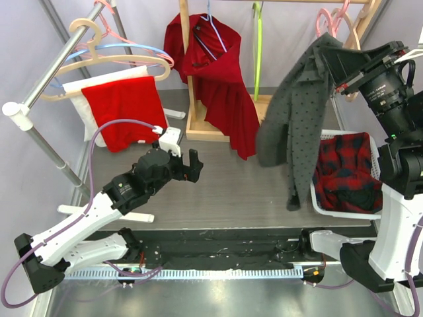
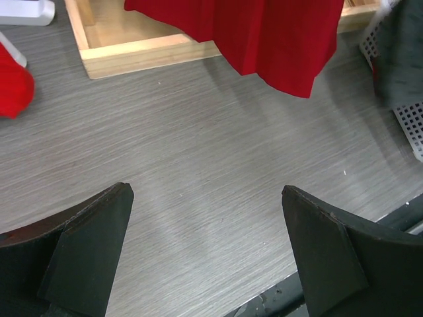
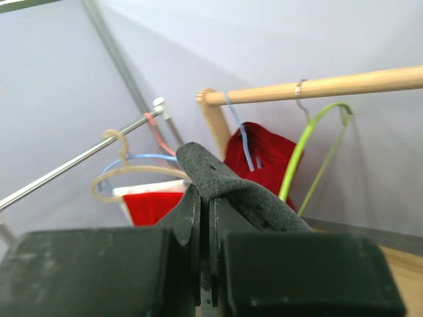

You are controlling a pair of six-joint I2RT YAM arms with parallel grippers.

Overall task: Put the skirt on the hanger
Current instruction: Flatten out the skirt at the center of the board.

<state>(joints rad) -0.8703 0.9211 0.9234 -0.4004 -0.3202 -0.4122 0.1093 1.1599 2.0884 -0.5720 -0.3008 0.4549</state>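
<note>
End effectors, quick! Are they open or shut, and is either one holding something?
Left end effector: open, holding nothing.
Right end effector: shut on the gray skirt.

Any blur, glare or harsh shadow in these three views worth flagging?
Top external: sharp and evenly lit. Left wrist: table grain crisp, grey garment at the right edge blurred. Right wrist: right hand dark and soft up close, wooden rod behind slightly soft.
</note>
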